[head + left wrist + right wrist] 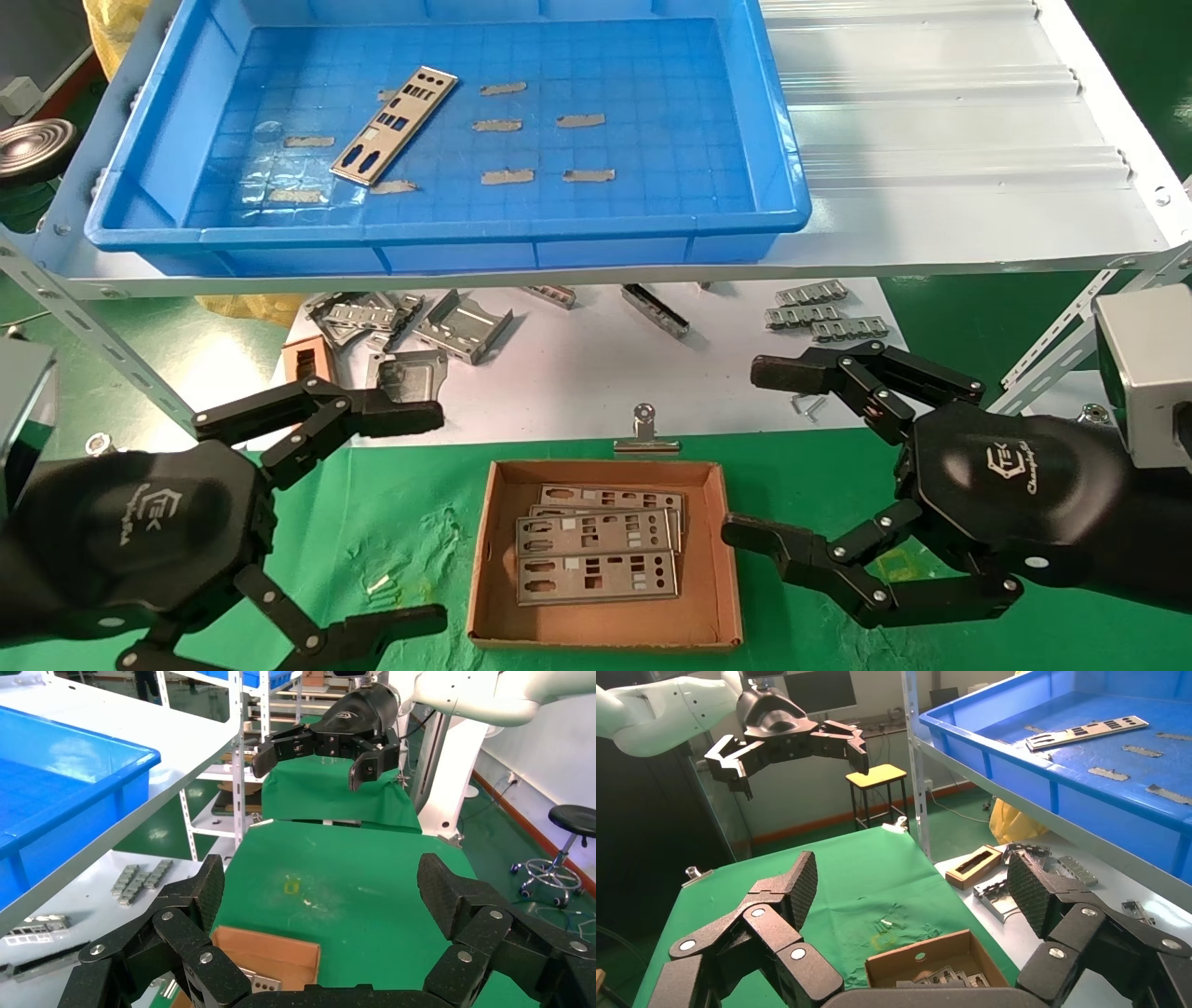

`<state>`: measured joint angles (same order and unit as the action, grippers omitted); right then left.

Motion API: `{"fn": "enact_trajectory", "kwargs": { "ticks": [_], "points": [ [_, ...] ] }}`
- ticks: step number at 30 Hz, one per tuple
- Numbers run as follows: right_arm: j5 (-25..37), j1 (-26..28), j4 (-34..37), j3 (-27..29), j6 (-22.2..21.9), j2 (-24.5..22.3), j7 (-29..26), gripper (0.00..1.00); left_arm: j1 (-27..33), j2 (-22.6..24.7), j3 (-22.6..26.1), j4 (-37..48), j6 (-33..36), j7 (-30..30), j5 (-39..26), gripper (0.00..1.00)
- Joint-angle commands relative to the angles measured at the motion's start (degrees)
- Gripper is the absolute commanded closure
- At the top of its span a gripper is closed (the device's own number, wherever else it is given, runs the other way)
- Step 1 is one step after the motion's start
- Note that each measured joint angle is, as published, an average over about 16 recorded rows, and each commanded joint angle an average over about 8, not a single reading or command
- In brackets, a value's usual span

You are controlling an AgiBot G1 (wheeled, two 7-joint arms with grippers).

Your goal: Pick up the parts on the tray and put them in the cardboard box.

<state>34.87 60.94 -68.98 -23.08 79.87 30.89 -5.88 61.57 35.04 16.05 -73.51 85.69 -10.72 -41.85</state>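
Black and spread wide, the right gripper (759, 452) hangs just right of the cardboard box (605, 634), holding nothing. Across from it the left gripper (433, 513) hovers left of the box, its fingers parted and empty too. Several silver parts (596, 550) lie stacked in the box on the green cloth (391, 522). Up on the shelf, one last part (395, 124) rests aslant in the blue tray (447, 233), among grey tape strips (503, 124).
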Motion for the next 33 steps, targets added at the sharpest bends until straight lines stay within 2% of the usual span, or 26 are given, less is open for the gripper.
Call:
{"fn": "enact_trajectory", "kwargs": {
  "ticks": [1, 33],
  "points": [
    [0.00, 0.00, 0.00, 0.00, 0.00, 0.00, 0.00, 0.00, 0.00, 0.00, 0.00, 0.00, 0.00, 0.00, 0.00, 0.00],
    [0.00, 0.00, 0.00, 0.00, 0.00, 0.00, 0.00, 0.00, 0.00, 0.00, 0.00, 0.00, 0.00, 0.00, 0.00, 0.00]
  ]
}}
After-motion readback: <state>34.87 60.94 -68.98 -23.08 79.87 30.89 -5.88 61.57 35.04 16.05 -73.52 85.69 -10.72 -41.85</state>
